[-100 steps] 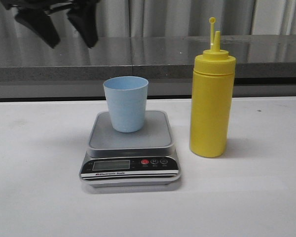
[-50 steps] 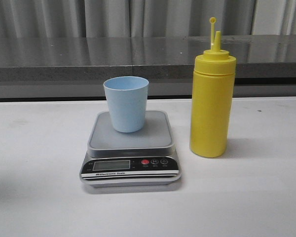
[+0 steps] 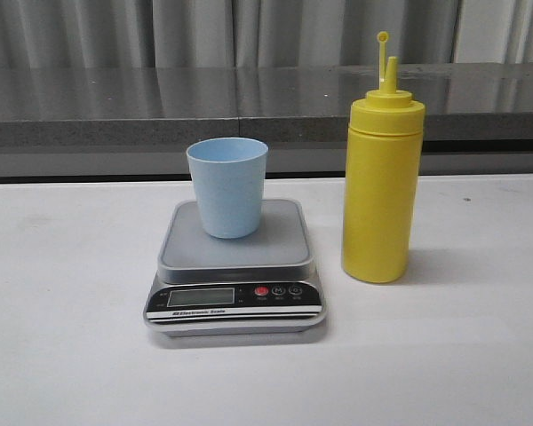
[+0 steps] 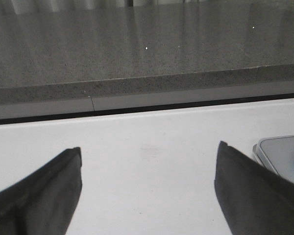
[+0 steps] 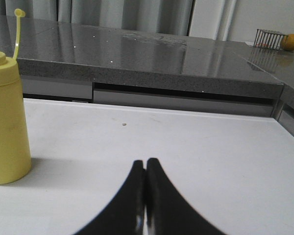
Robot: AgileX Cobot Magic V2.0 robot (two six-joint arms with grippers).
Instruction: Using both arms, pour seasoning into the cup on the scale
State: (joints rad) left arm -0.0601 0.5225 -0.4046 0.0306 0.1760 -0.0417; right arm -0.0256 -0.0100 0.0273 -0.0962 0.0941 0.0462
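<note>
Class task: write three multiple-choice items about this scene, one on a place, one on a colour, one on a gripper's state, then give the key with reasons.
1. Where does the cup stand?
A. on the scale
B. on the table
C. on the grey ledge

2. What colour is the seasoning bottle?
A. red
B. yellow
C. green

3. How is the left gripper?
A. shut
B. holding the cup
C. open

Key: 1 A, its base rests on the platform; 2 B, body and cap are yellow; 3 C, the fingers stand wide apart.

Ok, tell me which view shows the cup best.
The front view: the cup stands whole and upright on the scale. The left wrist view catches only a sliver at its edge; the right wrist view misses it.
</note>
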